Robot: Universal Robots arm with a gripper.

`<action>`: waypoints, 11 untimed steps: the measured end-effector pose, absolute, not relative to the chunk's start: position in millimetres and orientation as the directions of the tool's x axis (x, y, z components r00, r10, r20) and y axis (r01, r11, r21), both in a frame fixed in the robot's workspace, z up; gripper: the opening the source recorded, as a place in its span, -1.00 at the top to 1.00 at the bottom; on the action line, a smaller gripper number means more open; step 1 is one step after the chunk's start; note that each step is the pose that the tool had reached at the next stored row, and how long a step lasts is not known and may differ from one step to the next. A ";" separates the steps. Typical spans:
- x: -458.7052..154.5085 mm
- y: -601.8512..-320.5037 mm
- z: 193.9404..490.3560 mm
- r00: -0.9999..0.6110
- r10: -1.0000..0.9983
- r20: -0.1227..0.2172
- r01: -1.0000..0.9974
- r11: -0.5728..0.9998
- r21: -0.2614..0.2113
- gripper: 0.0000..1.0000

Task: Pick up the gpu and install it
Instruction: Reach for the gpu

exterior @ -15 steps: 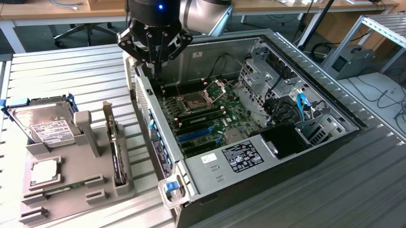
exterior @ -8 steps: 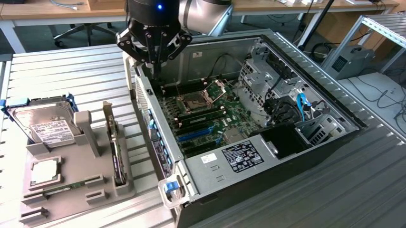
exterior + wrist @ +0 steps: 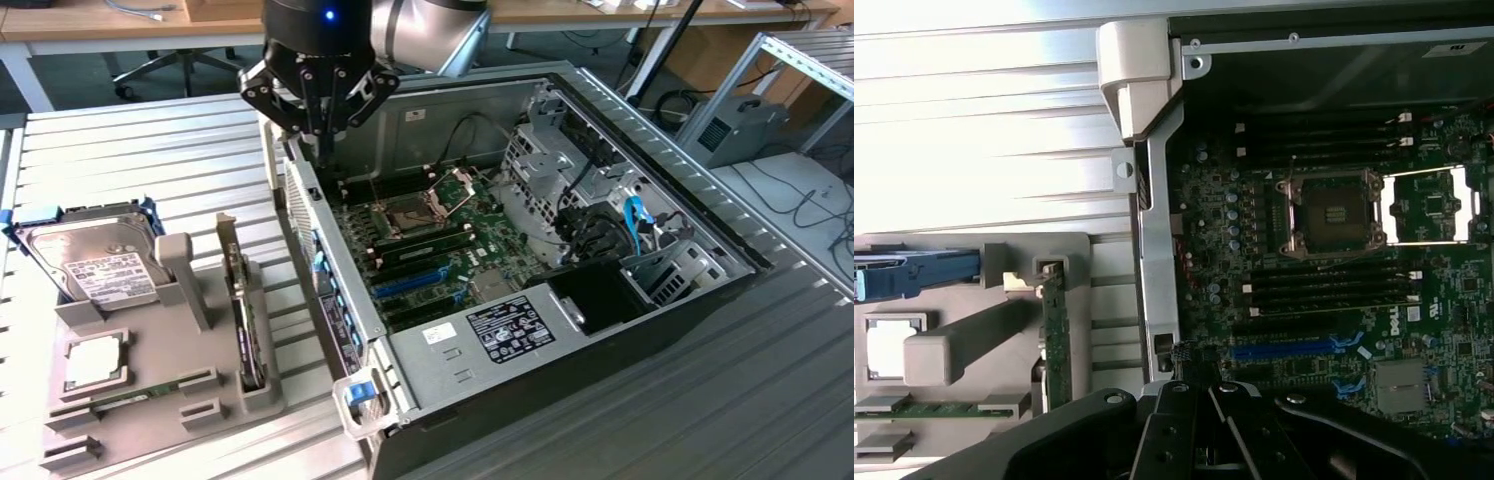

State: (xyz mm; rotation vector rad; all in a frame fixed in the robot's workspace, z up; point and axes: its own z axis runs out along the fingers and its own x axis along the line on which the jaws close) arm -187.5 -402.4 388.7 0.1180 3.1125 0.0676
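The gripper hangs with its fingers pressed together and nothing between them, over the rear wall of the open case, at about 11 o'clock of the case in the exterior view. The gpu is well apart from it, at roughly 7 o'clock from the gripper. It stands on edge in a slot of the grey holder, with its silver bracket end toward 12 o'clock. The holder lies on the slatted bench at 9 o'clock of the case, just beside it. It also carries a hard drive propped at its 11 o'clock corner, a square chip in a recess nearer 8 o'clock, and a narrow green memory stick below that. A grey post of the holder rises just at 9 o'clock of the gpu. The perforated rear wall of the case stands between the holder and the motherboard. On the board, the socket sits open near 12 o'clock, dark memory sticks lie in their slots beside it, and the blue slots toward 7 o'clock are bare. At 3 o'clock inside the case are a metal drive cage, blue cables and a black box. A white-labelled plate lies near 5 o'clock.
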 end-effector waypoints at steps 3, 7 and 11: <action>-188.3 -402.4 388.6 -0.997 0.076 -0.024 0.075 0.996 0.044 0.79; -189.1 -402.4 388.5 -0.997 0.076 -0.024 0.075 0.996 0.044 0.79; -189.8 -402.4 388.4 -0.997 0.076 -0.024 0.075 0.996 0.044 0.79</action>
